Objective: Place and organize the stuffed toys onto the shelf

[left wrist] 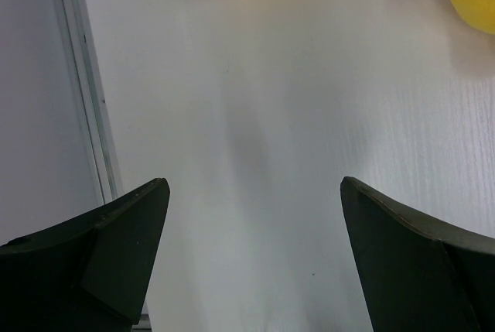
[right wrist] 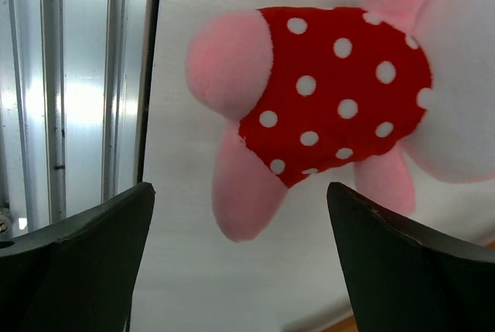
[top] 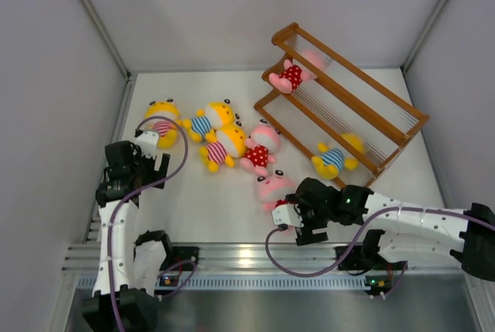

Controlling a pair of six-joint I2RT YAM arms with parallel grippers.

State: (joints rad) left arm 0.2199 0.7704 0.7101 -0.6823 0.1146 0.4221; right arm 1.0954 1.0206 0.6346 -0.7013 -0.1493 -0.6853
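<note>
- Your right gripper (top: 285, 212) hangs over a small pink plush animal in a red white-dotted outfit (right wrist: 332, 92). The toy lies on the white tabletop (top: 201, 208) toward the near edge, right of centre. The fingers are spread wide with nothing between them.
- Your left gripper (left wrist: 255, 193) is also spread wide and empty, over bare tabletop by the left edge. A yellow plush animal in a pink-striped shirt (top: 162, 119) lies just beyond it.
- The brown wooden slanted rack with thin wire rods (top: 363, 77) stands toward the far right corner. A pink dotted toy (top: 290, 77) and a yellow toy in blue stripes (top: 332, 158) already lie on its tiers.
- Three loose toys cluster mid-table: a yellow blue-striped one (top: 207, 121), a yellow pink-striped one (top: 223, 148) and a pink red-dotted one (top: 261, 150).
- Expect the pink toy to be light, soft and squashy, with fabric that grips well.
- Close on the dotted torso rather than a limb, since a leg would likely let the body dangle and swing.
- Its head is mostly out of the wrist view, so you cannot be sure which way it faces.
</note>
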